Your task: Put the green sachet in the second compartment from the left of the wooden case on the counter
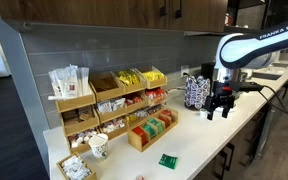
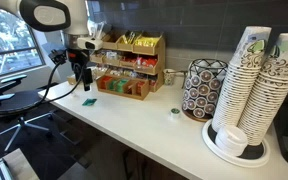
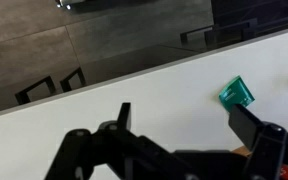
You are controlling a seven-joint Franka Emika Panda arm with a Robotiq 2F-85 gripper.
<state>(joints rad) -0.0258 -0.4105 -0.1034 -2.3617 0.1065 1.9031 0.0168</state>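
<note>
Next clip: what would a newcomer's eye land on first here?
Tall stacks of patterned paper cups fill the foreground in an exterior view. The gripper hangs open above the counter, and the bright green sachet lies alone on the pale surface in front of the wooden case.

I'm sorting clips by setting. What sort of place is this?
Most likely an office break room or coffee station: tall stacks of paper cups stand on a long pale counter, a tiered wooden rack holds coloured sachets, and an office chair stands nearby.
</note>
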